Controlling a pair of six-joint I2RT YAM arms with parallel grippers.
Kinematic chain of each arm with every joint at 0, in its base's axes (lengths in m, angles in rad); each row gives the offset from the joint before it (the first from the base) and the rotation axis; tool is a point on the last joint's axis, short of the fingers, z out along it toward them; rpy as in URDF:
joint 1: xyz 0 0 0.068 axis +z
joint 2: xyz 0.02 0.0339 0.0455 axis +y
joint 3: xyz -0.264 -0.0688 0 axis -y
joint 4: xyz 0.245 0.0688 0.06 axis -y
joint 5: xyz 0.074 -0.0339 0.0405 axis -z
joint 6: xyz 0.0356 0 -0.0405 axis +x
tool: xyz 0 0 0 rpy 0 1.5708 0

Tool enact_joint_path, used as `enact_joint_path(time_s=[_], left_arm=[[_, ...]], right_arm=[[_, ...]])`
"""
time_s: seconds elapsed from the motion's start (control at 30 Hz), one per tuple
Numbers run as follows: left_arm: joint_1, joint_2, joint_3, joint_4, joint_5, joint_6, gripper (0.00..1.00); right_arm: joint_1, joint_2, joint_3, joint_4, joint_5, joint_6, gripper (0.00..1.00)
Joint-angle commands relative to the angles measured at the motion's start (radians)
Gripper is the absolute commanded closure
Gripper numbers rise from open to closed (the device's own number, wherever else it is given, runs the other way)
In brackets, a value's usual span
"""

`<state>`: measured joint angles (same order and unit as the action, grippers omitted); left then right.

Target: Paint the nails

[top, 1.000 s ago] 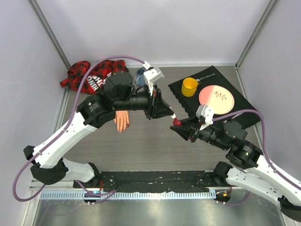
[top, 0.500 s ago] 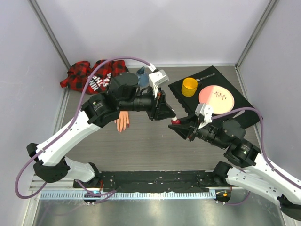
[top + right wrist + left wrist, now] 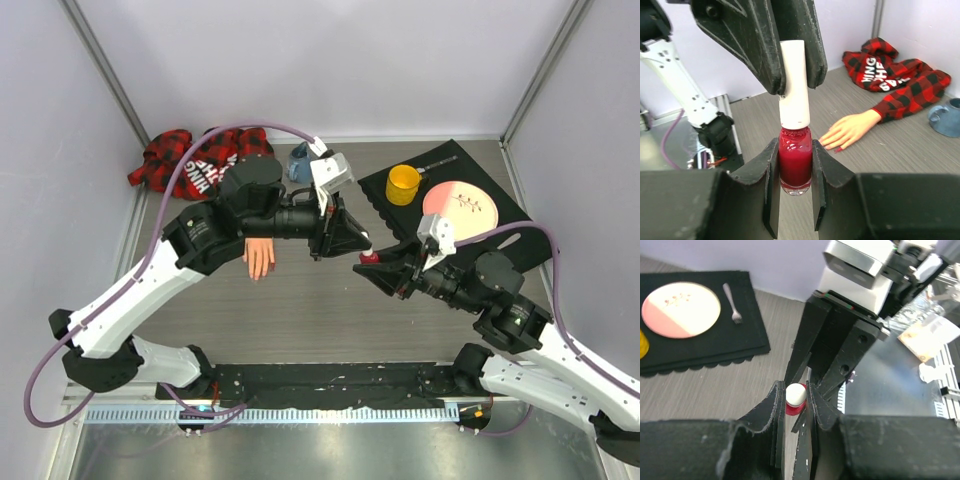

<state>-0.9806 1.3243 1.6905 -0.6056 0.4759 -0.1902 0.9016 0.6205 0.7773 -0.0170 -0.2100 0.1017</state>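
Observation:
The red polish bottle [image 3: 795,165] hangs above the table with my right gripper [image 3: 795,161] shut on its glass body. My left gripper [image 3: 795,395] is shut on the bottle's white cap [image 3: 793,85] from above, and the cap sits on the bottle. In the top view both grippers meet at the bottle [image 3: 369,258] mid-table. The peach mannequin hand [image 3: 849,131] lies palm down to the left [image 3: 259,257], clear of both grippers. Its nails [image 3: 836,148] are tiny; one fingertip shows red. The plaid sleeve [image 3: 195,163] runs to the back left.
A black mat [image 3: 520,228] at the back right carries a yellow cup [image 3: 403,184], a pink-and-white plate [image 3: 460,208] and a fork [image 3: 732,302]. A blue mug [image 3: 299,160] stands behind the left arm. Grey walls close in the table.
The left wrist swung slightly right, then back. The bottle drifted a little left. Both grips are unchanged.

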Motion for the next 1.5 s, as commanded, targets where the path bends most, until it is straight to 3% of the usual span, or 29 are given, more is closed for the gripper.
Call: enact_joint_path(time_s=[0.0,0.23,0.37,0.47,0.5,0.63,0.67,0.83,0.87,0.9,1.03,1.17,1.2,1.37,1.47], left_arm=[[-0.026,-0.014,-0.073,-0.051,0.228,0.073,1.0],[-0.026,-0.05,-0.107,0.012,0.418,0.107,1.0],[-0.026,-0.03,-0.071,-0.023,0.422,0.115,1.0],[-0.026,-0.04,-0.045,-0.033,0.324,0.091,0.87],[-0.026,-0.048,-0.043,-0.03,0.29,0.081,0.72],[-0.024,-0.115,-0.049,0.045,0.086,0.038,0.42],[-0.024,-0.134,-0.057,0.056,-0.024,0.011,0.38],[-0.026,-0.23,-0.086,0.128,-0.158,-0.031,0.31],[-0.024,-0.244,-0.11,0.163,-0.175,-0.035,0.24],[-0.024,-0.253,-0.123,0.177,-0.234,-0.06,0.01],[-0.026,-0.267,-0.209,0.335,-0.348,-0.126,0.0],[-0.035,-0.199,-0.195,0.386,-0.543,-0.164,0.22],[-0.036,-0.185,-0.184,0.389,-0.587,-0.176,0.22],[-0.062,-0.137,-0.212,0.549,-0.703,-0.209,0.08],[-0.081,-0.102,-0.186,0.589,-0.7,-0.189,0.08]], right_arm=[[0.002,-0.065,0.073,0.27,-0.049,0.07,0.99],[0.0,-0.042,0.1,0.319,-0.245,0.181,0.99],[0.0,-0.036,0.117,0.321,-0.256,0.188,0.99],[0.0,-0.036,0.131,0.269,-0.235,0.156,0.99],[0.0,-0.036,0.134,0.25,-0.229,0.147,0.99],[0.0,-0.042,0.131,0.166,-0.175,0.087,0.99],[-0.001,-0.041,0.129,0.126,-0.145,0.072,0.99],[0.0,-0.016,0.143,0.06,-0.095,-0.005,0.99],[0.002,-0.008,0.145,0.058,-0.086,-0.011,0.99],[0.0,-0.005,0.148,0.06,-0.06,-0.016,0.99],[0.0,-0.001,0.131,0.101,0.055,-0.028,0.99],[0.0,0.034,0.138,0.124,0.185,-0.043,0.99],[0.0,0.053,0.143,0.127,0.202,-0.049,0.99],[0.0,0.077,0.137,0.161,0.346,-0.072,0.99],[0.0,0.093,0.146,0.167,0.391,-0.082,0.99]])
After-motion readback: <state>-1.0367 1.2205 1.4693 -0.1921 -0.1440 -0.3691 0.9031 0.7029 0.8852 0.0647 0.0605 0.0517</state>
